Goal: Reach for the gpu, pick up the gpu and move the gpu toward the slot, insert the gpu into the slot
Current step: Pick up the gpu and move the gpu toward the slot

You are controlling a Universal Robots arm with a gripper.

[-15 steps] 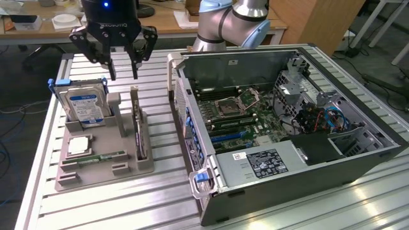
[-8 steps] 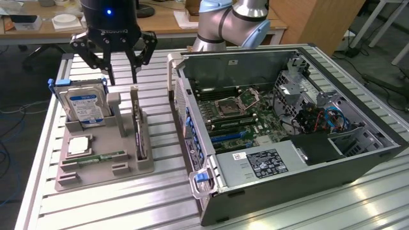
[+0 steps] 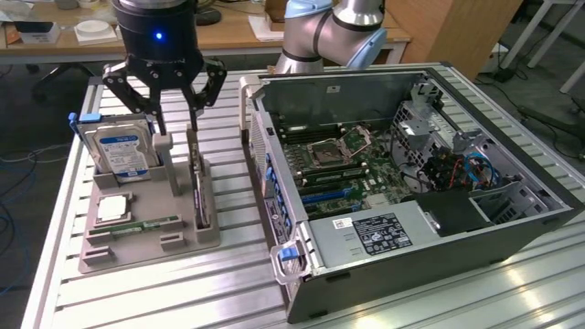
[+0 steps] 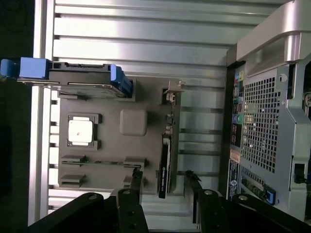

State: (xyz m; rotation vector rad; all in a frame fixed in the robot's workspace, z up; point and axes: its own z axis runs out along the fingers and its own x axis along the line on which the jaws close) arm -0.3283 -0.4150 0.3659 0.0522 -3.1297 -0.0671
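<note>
The gpu point(image 3: 197, 188) stands on its edge in a slot of the grey holder tray point(image 3: 146, 240), a thin dark card with its silver bracket at the far end. In the wrist view the gpu point(image 4: 165, 158) appears edge-on. My gripper point(image 3: 175, 123) hangs just above the tray, open, holding nothing. Neither of its fingers point(image 3: 194, 113) is over the card's far end. In the wrist view the gripper point(image 4: 165, 182) has a finger on each side of the card's line. The blue slots point(image 3: 327, 197) lie on the motherboard inside the open computer case point(image 3: 402, 233).
A blue-labelled hard drive point(image 3: 122, 152) stands upright in the tray, close to the gripper on the exterior view's left. A processor chip point(image 3: 111, 208) and a memory stick point(image 3: 146, 224) lie in the tray too. The case wall point(image 4: 262, 121) rises close beside the tray.
</note>
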